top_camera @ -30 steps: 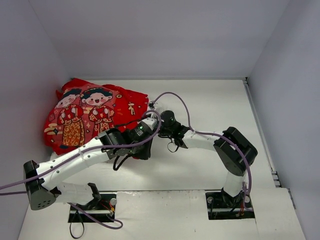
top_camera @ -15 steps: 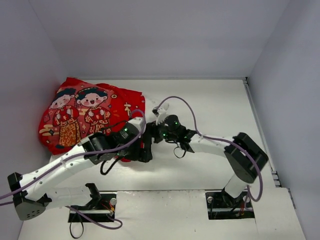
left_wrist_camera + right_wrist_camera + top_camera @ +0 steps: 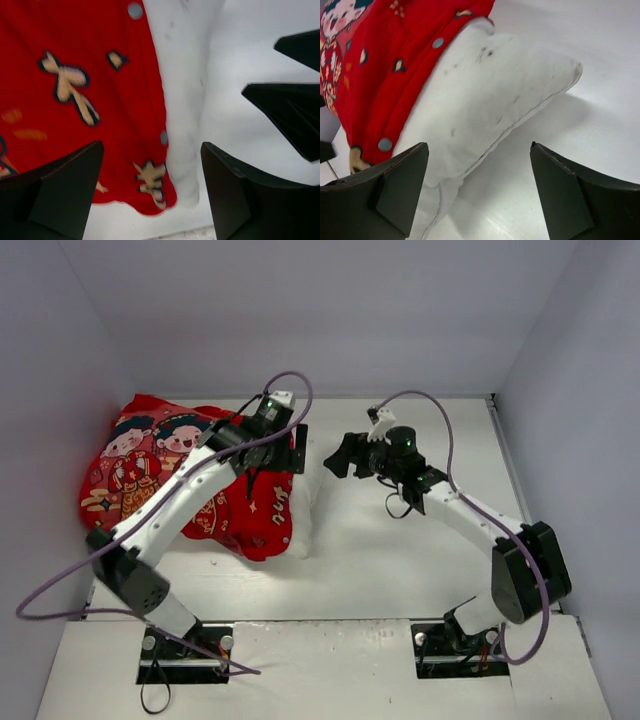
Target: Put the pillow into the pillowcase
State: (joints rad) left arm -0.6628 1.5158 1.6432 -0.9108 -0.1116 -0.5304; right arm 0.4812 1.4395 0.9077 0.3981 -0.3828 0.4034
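Since a second ago both arms have risen off the cover's open edge and drawn apart, their jaws gone from pinched to wide. The pillow [image 3: 304, 512] lies on the left part of the table [image 3: 420, 560], mostly inside the pillowcase [image 3: 150, 475]; only a white strip of it pokes out along the cover's right edge. The right wrist view shows that end closely: a puffy white corner [image 3: 495, 90] with a few dark specks and a seam along its lower side, coming out from under the red hem [image 3: 385, 60], which carries grey snap buttons [image 3: 438, 43]. In the left wrist view the red cloth [image 3: 75, 75] with its gold motifs fills the left half, and the white pillow [image 3: 185, 100] runs down just beside it. The left gripper [image 3: 292, 447] hangs over the far right corner of the cover, fingers spread wide [image 3: 152, 150] with nothing held between them. The right gripper [image 3: 340, 454] is out over bare table to the right of the pillow and apart from it, also spread wide and empty [image 3: 479, 150]. Its dark fingertips [image 3: 292, 115] show at the edge of the left wrist view.
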